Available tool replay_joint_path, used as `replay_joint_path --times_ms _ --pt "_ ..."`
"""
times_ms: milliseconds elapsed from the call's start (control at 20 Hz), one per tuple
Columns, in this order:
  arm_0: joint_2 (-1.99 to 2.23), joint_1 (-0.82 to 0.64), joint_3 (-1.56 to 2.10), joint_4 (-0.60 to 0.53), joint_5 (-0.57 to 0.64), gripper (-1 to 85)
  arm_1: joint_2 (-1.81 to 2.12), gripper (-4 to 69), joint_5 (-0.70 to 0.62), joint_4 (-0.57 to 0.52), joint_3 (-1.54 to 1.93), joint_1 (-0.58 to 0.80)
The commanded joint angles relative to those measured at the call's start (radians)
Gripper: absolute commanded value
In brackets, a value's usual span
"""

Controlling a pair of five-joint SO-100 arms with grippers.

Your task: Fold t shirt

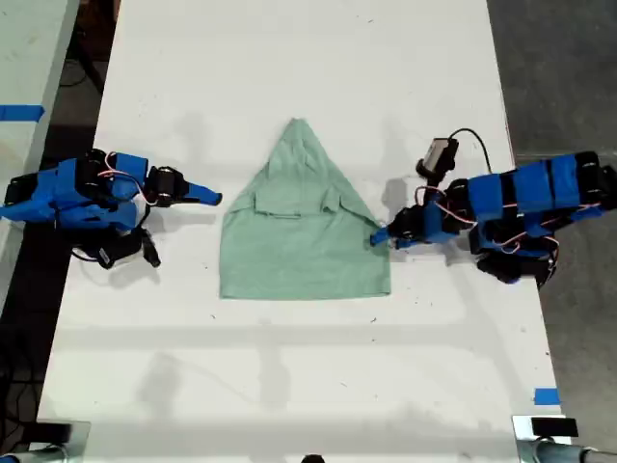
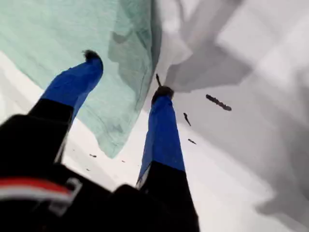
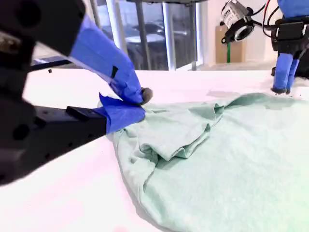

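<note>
Light: bright and even on the white table.
Shadows: soft grey patches beside both arms.
Blur: first wrist view fuzzy all over.
Glare: white table washed out.

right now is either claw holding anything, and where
Nothing held. My first claw is open astride the edge of the t shirt; my second claw is shut, clear of it.

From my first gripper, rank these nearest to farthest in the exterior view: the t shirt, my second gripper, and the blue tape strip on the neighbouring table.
Measured from my first gripper, on the exterior view's right:
1. The t shirt: mid-table, its edge right at the gripper's tips.
2. My second gripper: across the shirt, on the exterior view's left.
3. The blue tape strip: far upper left of the exterior view.
</note>
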Motion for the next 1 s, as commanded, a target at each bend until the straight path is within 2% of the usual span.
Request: replay_joint_path --times_ms 0,50,150,300,500,650,800,950 --pt "0.008 0.012 -0.003 0.003 0.005 -0.2 -0.215 24.1 -0.021 -0.055 -0.117 -0.003" --pt "0.008 0.012 -0.003 0.003 0.006 -0.2 -0.233 21.5 -0.015 -0.052 -0.123 0.003" --pt "0.008 0.014 -0.003 0.003 0.005 -0.2 -0.221 -1.0 0.005 -0.043 -0.110 0.009" --pt "0.008 0.014 -0.003 0.003 0.005 -0.2 -0.239 -0.9 -0.021 -0.020 -0.140 0.020" --pt "0.008 0.012 -0.002 0.003 0.005 -0.2 -0.244 -0.9 -0.054 0.209 -0.367 0.002" --pt "0.008 0.012 -0.002 0.003 0.005 -0.2 -0.308 -0.9 -0.124 0.296 -0.621 -0.034" --pt "0.008 0.012 -0.002 0.003 0.005 -0.2 -0.420 -0.9 -0.209 0.278 -0.844 -0.071" --pt "0.008 0.012 -0.002 0.003 0.005 -0.2 -0.578 -0.9 -0.291 0.202 -1.029 -0.089"
